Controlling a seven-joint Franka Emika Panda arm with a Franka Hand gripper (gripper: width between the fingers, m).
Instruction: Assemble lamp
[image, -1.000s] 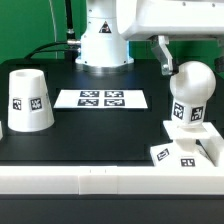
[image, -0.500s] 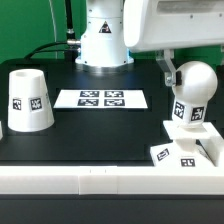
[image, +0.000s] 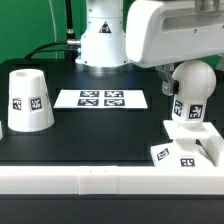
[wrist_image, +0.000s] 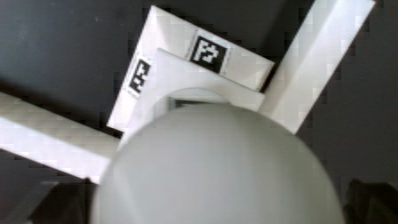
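The round white bulb (image: 194, 82) stands upright on the low square base (image: 176, 152) at the exterior view's right front. In the wrist view the bulb (wrist_image: 214, 160) fills the middle, with the tagged base (wrist_image: 187, 62) beyond it. My gripper (image: 186, 80) has come down over the bulb. Its dark fingers (wrist_image: 50, 205) stand apart on either side of the ball, and the gripper (wrist_image: 214, 208) is open. One finger (image: 172, 82) shows beside the bulb in the exterior view. The tapered shade (image: 30, 100) stands alone at the exterior view's left.
The marker board (image: 102, 99) lies flat at the middle back. A white rail (image: 90, 182) runs along the table's front edge. White rails (wrist_image: 331, 60) also meet beside the base. The arm's base (image: 102, 40) stands behind the board.
My gripper has come down, from above and beside the bulb to around it. The bulb has turned a little; the base and shade have not moved.
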